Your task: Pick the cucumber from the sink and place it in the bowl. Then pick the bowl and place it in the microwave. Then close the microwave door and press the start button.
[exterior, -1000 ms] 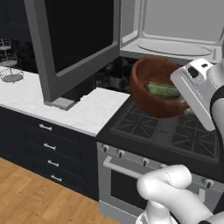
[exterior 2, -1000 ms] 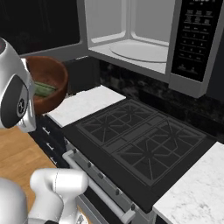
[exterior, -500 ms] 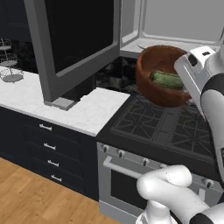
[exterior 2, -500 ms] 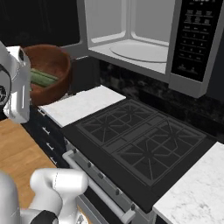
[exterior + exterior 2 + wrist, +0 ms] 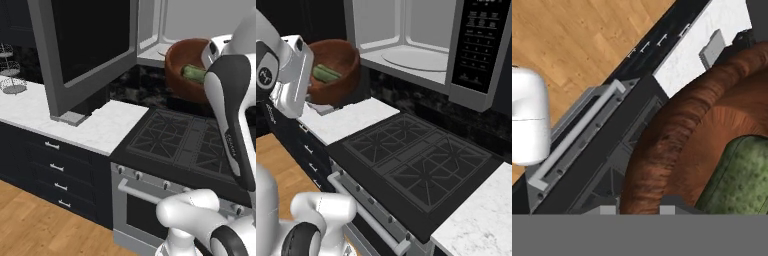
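The gripper (image 5: pixel 634 209) is clamped on the rim of the bowl (image 5: pixel 186 70), holding it in the air above the stove (image 5: pixel 416 162), near the microwave (image 5: pixel 421 45) opening. The cucumber (image 5: pixel 194 73) lies inside the bowl, and the microwave door (image 5: pixel 87 45) stands open.

1. The microwave (image 5: pixel 421 45) cavity stands open, with bare room above its turntable (image 5: pixel 415 57).
2. The microwave door (image 5: pixel 87 47) is swung wide to the left, jutting out over the white surface (image 5: pixel 75 125) and blocking that side.
3. The bowl (image 5: pixel 187 70), with the cucumber (image 5: pixel 194 74) inside, hangs just before the cavity's left part, above the stove's (image 5: pixel 416 160) front part.
4. The stove top below is free.
5. The control panel (image 5: pixel 473 45) walls off the cavity's right.
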Robot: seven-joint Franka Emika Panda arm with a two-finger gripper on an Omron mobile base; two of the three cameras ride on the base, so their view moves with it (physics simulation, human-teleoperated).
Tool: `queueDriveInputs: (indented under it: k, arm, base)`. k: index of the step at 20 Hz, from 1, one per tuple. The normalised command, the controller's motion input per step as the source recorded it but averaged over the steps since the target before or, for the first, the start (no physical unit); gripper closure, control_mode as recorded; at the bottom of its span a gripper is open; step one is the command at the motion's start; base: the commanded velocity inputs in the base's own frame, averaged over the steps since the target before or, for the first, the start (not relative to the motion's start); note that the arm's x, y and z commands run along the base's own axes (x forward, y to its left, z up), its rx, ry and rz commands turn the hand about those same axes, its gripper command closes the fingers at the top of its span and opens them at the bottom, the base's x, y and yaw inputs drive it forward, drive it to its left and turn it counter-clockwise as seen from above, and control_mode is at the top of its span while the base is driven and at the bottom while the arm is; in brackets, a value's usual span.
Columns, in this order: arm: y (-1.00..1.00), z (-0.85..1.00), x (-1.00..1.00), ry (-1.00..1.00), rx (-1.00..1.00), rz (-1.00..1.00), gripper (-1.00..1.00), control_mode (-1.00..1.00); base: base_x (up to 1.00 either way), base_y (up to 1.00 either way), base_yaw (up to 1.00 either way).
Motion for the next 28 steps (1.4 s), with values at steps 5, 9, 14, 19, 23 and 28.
queueDriveInputs:
  k: [5, 9, 14, 19, 23, 28]
  arm:
    - [-0.41, 0.05, 0.71, -0.02, 0.00, -0.05, 1.00, -1.00]
    - [-0.42, 0.11, 0.65, -0.08, 0.00, -0.04, 1.00, -1.00]
    - [-0.17, 0.21, 0.42, -0.25, 0.00, -0.02, 1.00, -1.00]
    - [-0.28, 0.14, 0.58, -0.12, 0.00, -0.01, 1.00, -1.00]
    - [-0.39, 0.04, 0.78, 0.00, 0.01, 0.00, 1.00, -1.00]
    - [-0.41, 0.03, 0.80, 0.00, 0.02, 0.00, 1.00, -1.00]
  base:
    - [0.00, 0.00, 0.00]
    - [0.00, 0.00, 0.00]
    - [0.00, 0.00, 0.00]
    - [0.00, 0.00, 0.00]
    - [0.00, 0.00, 0.00]
    - [0.00, 0.00, 0.00]
